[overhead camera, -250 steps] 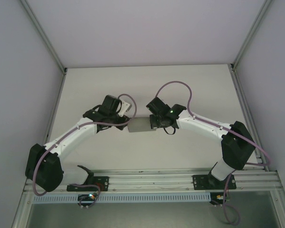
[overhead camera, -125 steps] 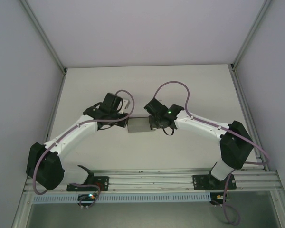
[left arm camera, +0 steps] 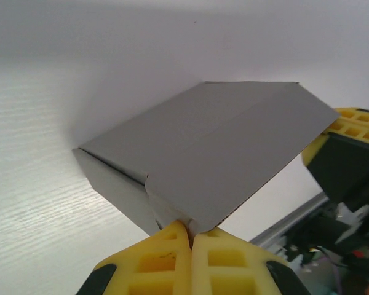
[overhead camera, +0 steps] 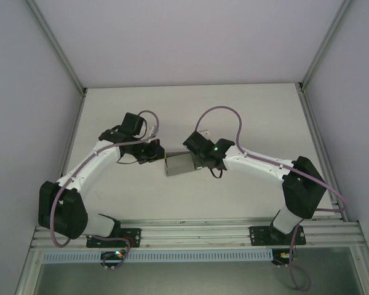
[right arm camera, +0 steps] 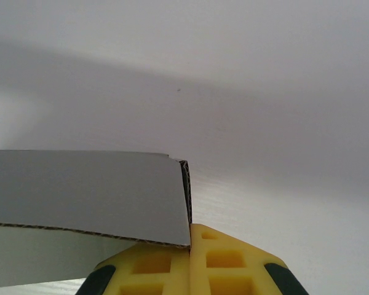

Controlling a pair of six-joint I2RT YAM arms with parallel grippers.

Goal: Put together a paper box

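Note:
The paper box (overhead camera: 179,165) is a small grey card box held between both arms at the middle of the table. In the left wrist view the paper box (left arm camera: 215,144) tilts up and away, one side wall showing below its broad top panel. My left gripper (left arm camera: 190,228) is shut with the box's near corner flap pinched between its yellow fingers. My right gripper (right arm camera: 189,236) is shut on the box's other end, the corrugated edge of the paper box (right arm camera: 80,190) running down into its jaws. From above, the left gripper (overhead camera: 158,156) and right gripper (overhead camera: 198,161) flank the box.
The white table (overhead camera: 246,104) is enclosed by pale walls on three sides. An aluminium rail (overhead camera: 197,231) carrying both arm bases runs along the near edge. The right gripper's yellow finger (left arm camera: 350,123) shows past the box in the left wrist view.
The left wrist has swung back and to the left, and its jaws have closed on the box's left end. The box has shifted slightly left and tilted. The right gripper stays shut on it.

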